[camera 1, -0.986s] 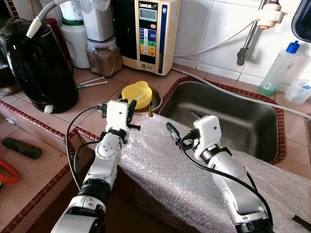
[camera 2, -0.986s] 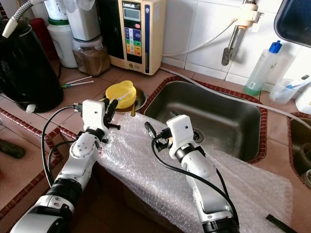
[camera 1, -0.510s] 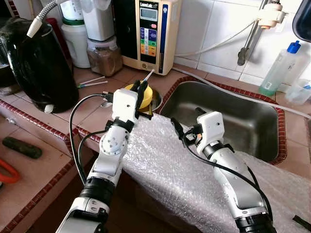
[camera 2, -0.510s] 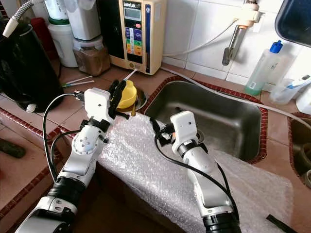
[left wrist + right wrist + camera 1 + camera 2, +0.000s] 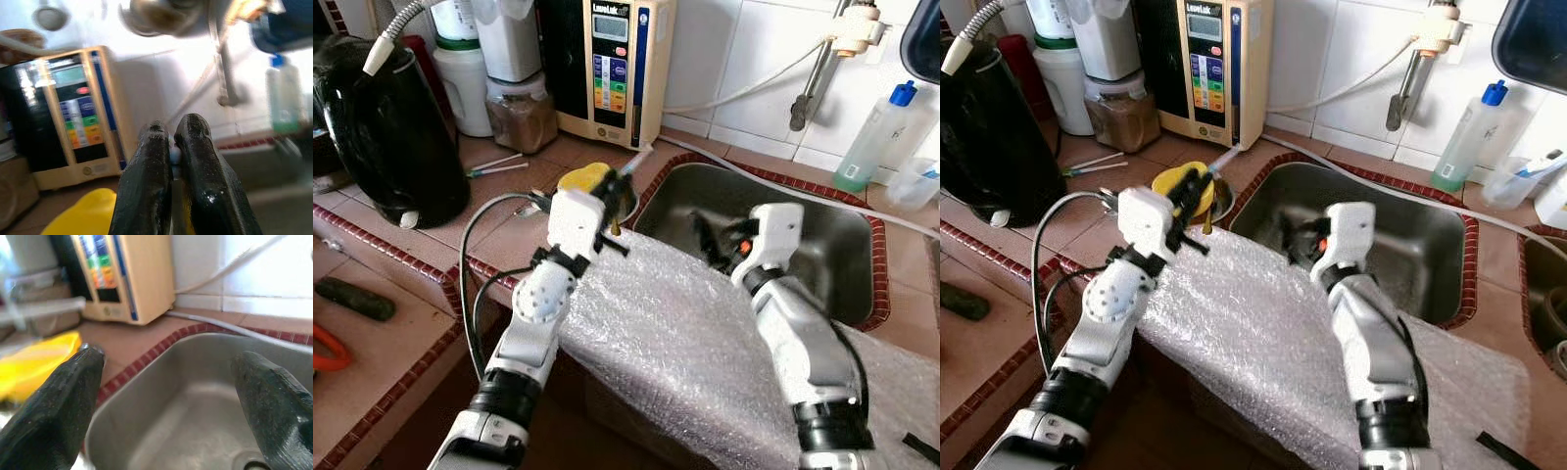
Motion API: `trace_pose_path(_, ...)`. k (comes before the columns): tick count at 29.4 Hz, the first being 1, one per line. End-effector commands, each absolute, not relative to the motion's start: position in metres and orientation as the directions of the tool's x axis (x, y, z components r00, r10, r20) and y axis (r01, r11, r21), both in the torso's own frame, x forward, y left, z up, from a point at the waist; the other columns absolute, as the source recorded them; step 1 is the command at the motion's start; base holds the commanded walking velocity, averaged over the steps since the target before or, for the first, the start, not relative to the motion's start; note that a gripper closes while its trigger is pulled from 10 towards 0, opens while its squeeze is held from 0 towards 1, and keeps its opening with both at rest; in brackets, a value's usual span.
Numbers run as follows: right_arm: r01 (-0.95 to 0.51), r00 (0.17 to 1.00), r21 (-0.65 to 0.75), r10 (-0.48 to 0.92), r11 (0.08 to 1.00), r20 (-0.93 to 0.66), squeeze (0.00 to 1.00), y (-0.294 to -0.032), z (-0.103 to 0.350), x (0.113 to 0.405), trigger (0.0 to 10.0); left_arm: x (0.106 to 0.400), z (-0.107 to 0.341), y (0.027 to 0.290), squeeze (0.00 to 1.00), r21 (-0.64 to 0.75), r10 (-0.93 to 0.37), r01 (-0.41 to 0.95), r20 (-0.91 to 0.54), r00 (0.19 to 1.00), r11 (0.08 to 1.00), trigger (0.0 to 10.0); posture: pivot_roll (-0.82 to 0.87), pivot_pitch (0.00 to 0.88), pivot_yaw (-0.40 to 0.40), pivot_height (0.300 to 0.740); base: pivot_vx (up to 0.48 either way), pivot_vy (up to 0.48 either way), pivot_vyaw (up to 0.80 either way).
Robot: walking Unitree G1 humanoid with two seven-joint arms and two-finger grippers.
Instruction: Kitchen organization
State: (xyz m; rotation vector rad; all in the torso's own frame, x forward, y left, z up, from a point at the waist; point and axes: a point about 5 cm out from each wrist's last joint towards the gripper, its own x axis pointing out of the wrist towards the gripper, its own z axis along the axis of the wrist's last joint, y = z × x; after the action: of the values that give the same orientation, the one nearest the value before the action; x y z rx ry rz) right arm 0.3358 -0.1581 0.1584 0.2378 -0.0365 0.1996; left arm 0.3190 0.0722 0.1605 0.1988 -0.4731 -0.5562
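The left gripper [image 5: 612, 186] pinches a thin white stick [image 5: 636, 162] above the yellow bowl [image 5: 582, 178], just beside the sink [image 5: 822, 240]. The right gripper [image 5: 171, 396], fingers spread wide, hangs over the sink's near rim.

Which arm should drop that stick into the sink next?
Left, likely. The left pincer is shut on the white stick, right by the sink rim. The right pincer is open, holding nothing, over the basin.
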Motion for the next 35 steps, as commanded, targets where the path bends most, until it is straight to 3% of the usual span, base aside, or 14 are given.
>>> trace_pose_path(1, -0.182, 0.983, 0.322, 0.183, 0.929, 0.025, 0.00, -0.163, 0.156, 0.339, 10.0, 0.315, 0.160, 0.062, 0.00, 0.370, -0.613, 0.494, 0.374, 0.696, 0.787, 0.0, 0.01, 0.000, -0.025, 0.740, 0.000, 0.000, 0.00)
trace_pose_path(9, -0.191, 0.965, 0.632, 0.261, 0.751, -0.018, 0.00, -0.160, 0.156, 0.345, 10.0, 0.302, 0.160, 0.035, 0.00, 0.493, -0.736, 0.551, 0.371, 0.567, 0.673, 0.0, 0.00, 0.000, -0.027, 0.740, 0.000, 0.000, 0.00)
trace_pose_path(17, -0.241, 0.955, 0.683, 0.293, 0.690, 0.042, 0.00, -0.159, 0.167, 0.343, 10.0, 0.302, 0.157, 0.029, 0.00, 0.500, -0.754, 0.568, 0.362, 0.549, 0.653, 0.0, 0.00, 0.000, -0.022, 0.740, 0.000, 0.000, 0.00)
trace_pose_path(28, -0.207, 0.962, 0.623, 0.274, 0.754, -0.013, 0.00, -0.174, 0.151, 0.329, 10.0, 0.317, 0.163, 0.044, 0.00, 0.493, -0.672, 0.474, 0.385, 0.633, 0.729, 0.0, 0.00, 0.000, -0.021, 0.740, 0.000, 0.000, 0.00)
trace_pose_path(34, -0.245, 0.954, 0.717, 0.295, 0.653, 0.057, 0.00, -0.173, 0.162, 0.327, 10.0, 0.317, 0.158, 0.045, 0.00, 0.505, -0.681, 0.478, 0.371, 0.632, 0.719, 0.0, 0.00, 0.000, -0.019, 0.740, 0.000, 0.000, 0.00)
trace_pose_path(35, -0.283, 0.941, 0.748, 0.323, 0.600, 0.096, 0.00, -0.169, 0.167, 0.327, 10.0, 0.314, 0.155, 0.041, 0.00, 0.514, -0.698, 0.492, 0.365, 0.616, 0.703, 0.0, 0.00, 0.000, -0.020, 0.740, 0.000, 0.000, 0.00)
